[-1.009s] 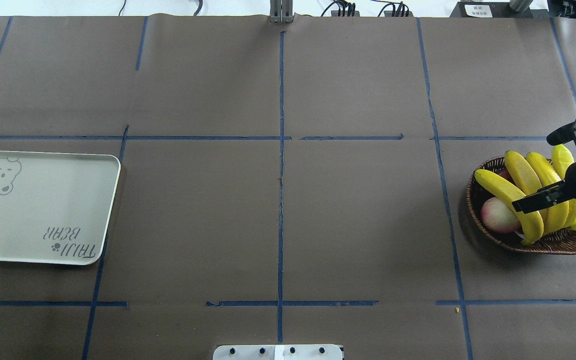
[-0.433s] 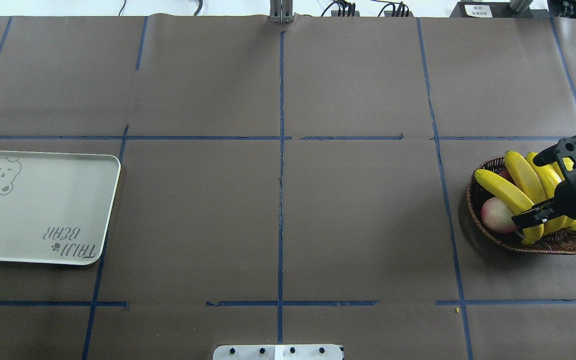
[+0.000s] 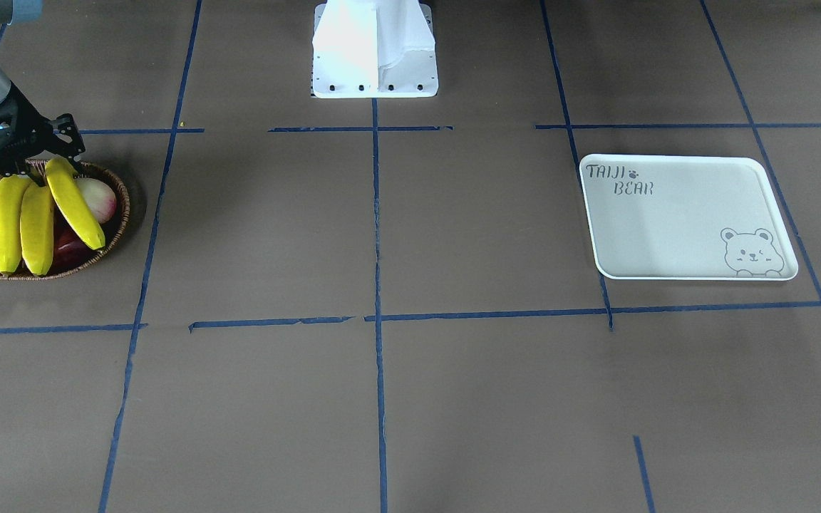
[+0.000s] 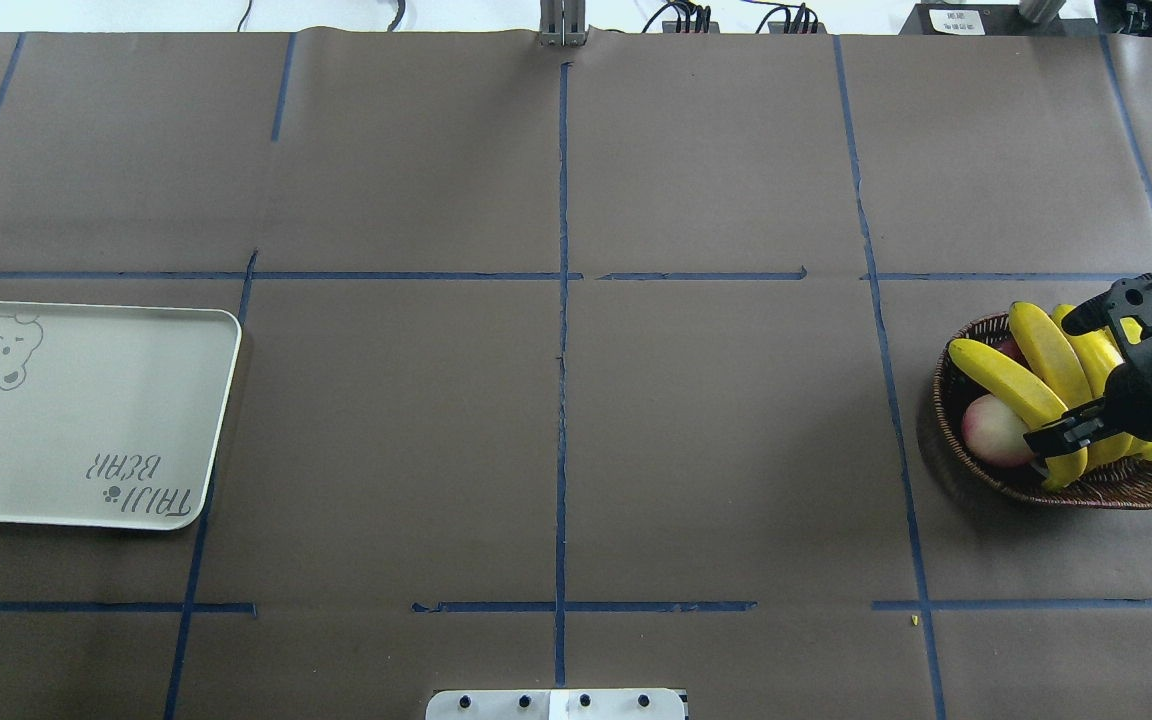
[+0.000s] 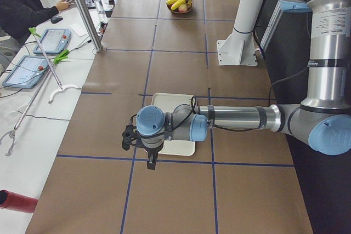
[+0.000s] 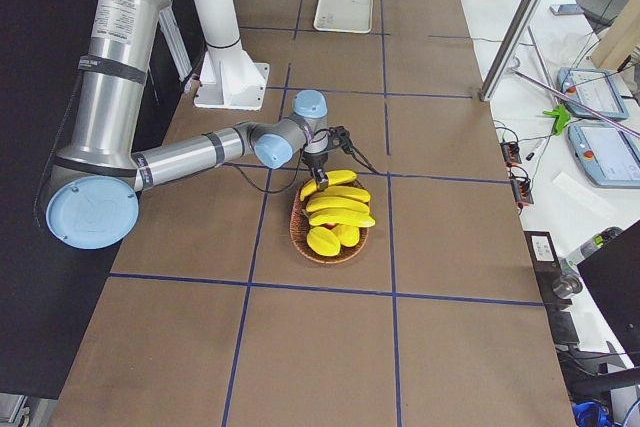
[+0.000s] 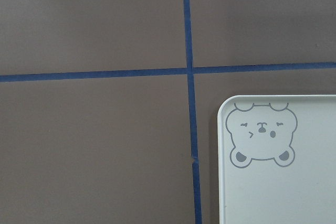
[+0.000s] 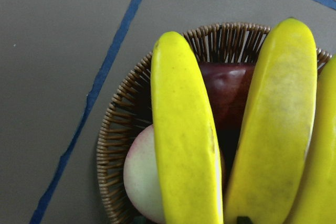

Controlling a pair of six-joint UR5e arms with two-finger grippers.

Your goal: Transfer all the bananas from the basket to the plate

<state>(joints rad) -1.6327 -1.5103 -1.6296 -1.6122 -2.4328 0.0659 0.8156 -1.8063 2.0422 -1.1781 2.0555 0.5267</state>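
Observation:
Several yellow bananas (image 4: 1011, 388) (image 3: 36, 217) (image 8: 184, 140) lie side by side across the brown wicker basket (image 4: 1116, 490) (image 3: 124, 206) (image 8: 113, 145) at the table's right end. My right gripper (image 4: 1054, 385) (image 3: 22, 158) hangs just over them, open, its fingers straddling the left-most banana. The off-white plate (image 4: 86, 430) (image 3: 688, 214) (image 7: 283, 192) with the bear print lies at the left end with nothing on it. My left gripper (image 5: 131, 138) hovers by the plate's outer edge; I cannot tell whether it is open or shut.
A pink-white peach (image 4: 994, 430) (image 3: 97, 196) and a dark red apple (image 8: 231, 87) lie under the bananas in the basket. The white robot base (image 3: 375, 50) stands at the table's near middle edge. A person (image 5: 22, 1) sits beside the table with tablets.
My right gripper has come down toward the bananas and shifted a little left, still open. Bananas, basket and plate have not moved.

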